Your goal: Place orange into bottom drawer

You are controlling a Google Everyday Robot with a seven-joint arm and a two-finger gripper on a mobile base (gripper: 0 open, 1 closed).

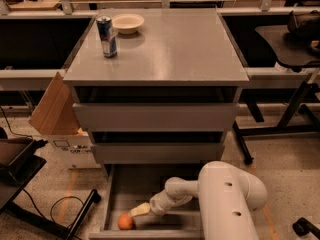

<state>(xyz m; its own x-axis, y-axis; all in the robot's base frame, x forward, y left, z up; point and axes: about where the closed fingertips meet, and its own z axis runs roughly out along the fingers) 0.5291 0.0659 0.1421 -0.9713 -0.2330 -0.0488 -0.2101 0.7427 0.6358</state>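
The orange (125, 221) is low in the open bottom drawer (134, 183), near its front left corner, right by the floor. My gripper (136, 213) reaches down into the drawer from the right and its cream fingertips (142, 209) are open at the orange's right side. My white arm (231, 198) covers the right part of the drawer. The two grey drawer fronts above are closed.
A blue drink can (106, 36) and a cream bowl (128, 23) stand at the back left of the cabinet top (170, 49). An open cardboard box (55, 111) sits on the floor to the left, a black chair base (22, 164) in front of it. A dark table leg (295, 109) stands to the right.
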